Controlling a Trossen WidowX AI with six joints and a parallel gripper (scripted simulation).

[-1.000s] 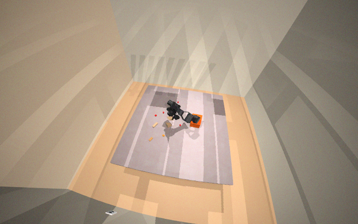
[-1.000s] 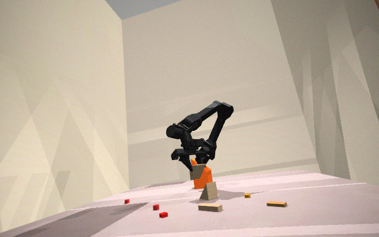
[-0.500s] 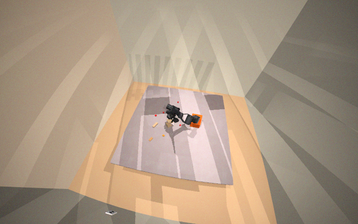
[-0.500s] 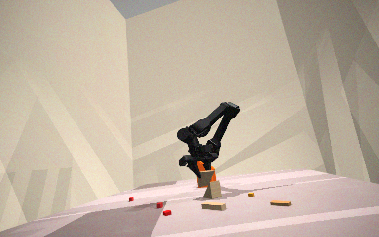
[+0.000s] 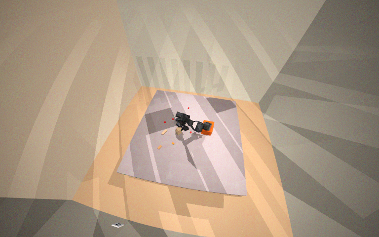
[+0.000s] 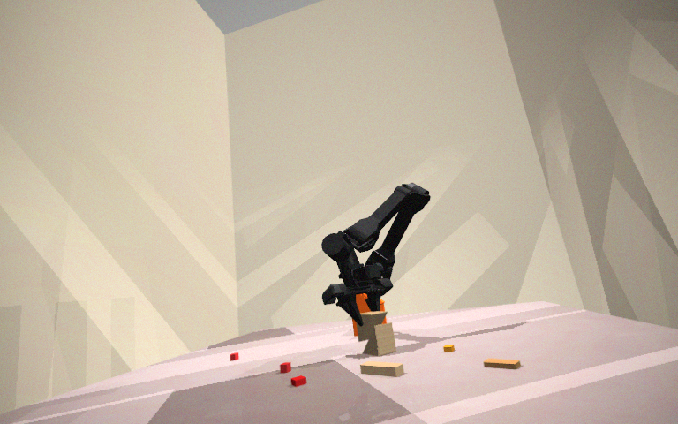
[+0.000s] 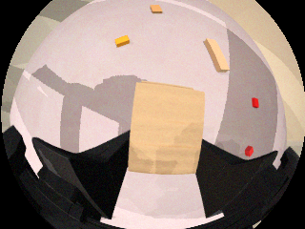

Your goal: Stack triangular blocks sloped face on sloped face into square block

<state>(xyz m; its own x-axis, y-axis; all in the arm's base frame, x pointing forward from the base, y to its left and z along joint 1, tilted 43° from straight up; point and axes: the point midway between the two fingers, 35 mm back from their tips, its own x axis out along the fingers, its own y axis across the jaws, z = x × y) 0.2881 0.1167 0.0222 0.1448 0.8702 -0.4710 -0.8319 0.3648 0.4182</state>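
My gripper (image 5: 181, 127) (image 6: 368, 315) (image 7: 163, 137) points down and is shut on a tan triangular block (image 6: 367, 330) (image 7: 167, 129), with a finger on each side of it. The held block is raised off the table, with its wide face up. The other triangular block (image 6: 385, 339) stands on the table, narrow edge up, below and partly in front of the held one in the exterior view. They overlap in that view; whether they touch is not clear. In the top view the two blocks cannot be told apart. The held block covers most or all of the lower one in the wrist view.
On the table (image 5: 223, 167) lie a tan bar (image 5: 164, 132) (image 6: 381, 368) (image 7: 216, 55), an orange bar (image 5: 159, 147) (image 6: 501, 364), a small yellow-orange block (image 5: 172, 143) (image 6: 448, 347) (image 7: 122, 41) and several red cubes. The arm's orange base (image 5: 210, 130) stands behind the blocks in the exterior view.
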